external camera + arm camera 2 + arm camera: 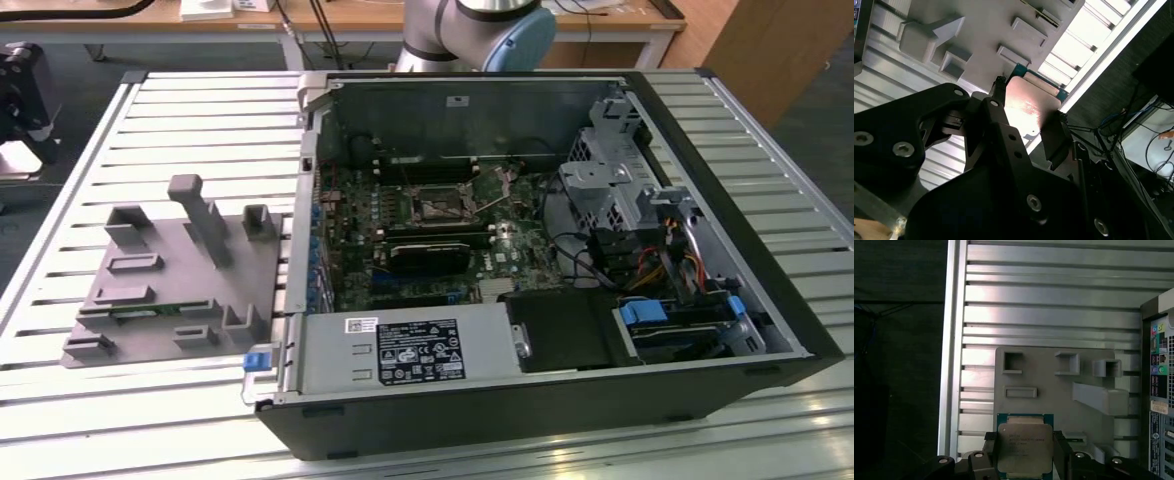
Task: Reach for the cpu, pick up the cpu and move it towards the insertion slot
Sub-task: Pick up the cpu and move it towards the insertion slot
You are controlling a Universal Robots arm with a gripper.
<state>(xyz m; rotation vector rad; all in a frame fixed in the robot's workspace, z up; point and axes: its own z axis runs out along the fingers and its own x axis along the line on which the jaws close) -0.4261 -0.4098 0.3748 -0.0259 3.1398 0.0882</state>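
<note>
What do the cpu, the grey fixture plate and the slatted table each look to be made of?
cpu: a metal lid, satin silver with a soft glare, on a green circuit-board rim.
Grey fixture plate: plastic by its look, matt and evenly grey with no shine; possibly printed.
Slatted table: bare ribbed metal, likely aluminium, judging by the bright streaked reflections along the slats.

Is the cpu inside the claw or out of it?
Inside: in the first wrist view the claw clamps two opposite edges of the cpu, with the grey fixture beyond it.

Harsh glare on the slatted table point(134, 420) (near white in the second wrist view), dim surroundings.
</note>
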